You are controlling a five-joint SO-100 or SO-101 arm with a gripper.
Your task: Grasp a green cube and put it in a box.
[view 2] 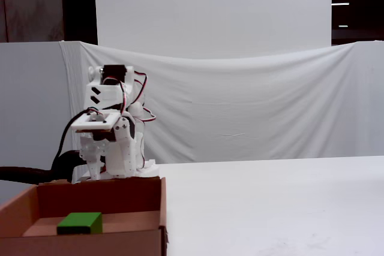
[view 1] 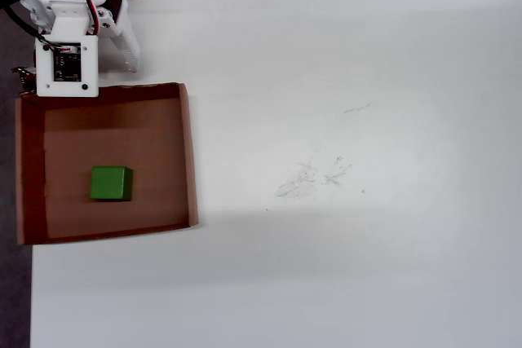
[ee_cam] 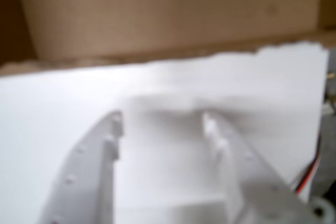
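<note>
Green cube [view 1: 110, 183] on the floor of the box [view 1: 183, 152], left of centre in the overhead view, clear of all four walls, sitting square and flat. Same cube low and near in the fixed view [view 2: 80, 223], behind the front wall of the box [view 2: 90, 245]. Nothing touching it.

Gripper [ee_cam: 163, 121] well apart from the cube, tucked in by the arm's base just outside the box's far wall. Fingers spread, nothing between them, only bare white table [ee_cam: 63, 103] underneath. Box wall [ee_cam: 173, 19] across the top of the wrist view.

Judged: placement looks done; step in hand is the retreat to rest. To do it well: keep the fingers clear of the box rim, no dragging over the cardboard, no nudging the tray while folding back. No need to close on anything.

Hard to make out:
- Wrist view soft and blurred; fingertip edges indistinct, cube not in that view at all.
- Overhead view: gripper itself hidden under the wrist camera board [view 1: 67, 67]; fingers not visible there.
- Fixed view: gripper lost among the white arm parts [view 2: 111, 142], opening not readable.
- Near left corner of the box cut off in the fixed view.
</note>
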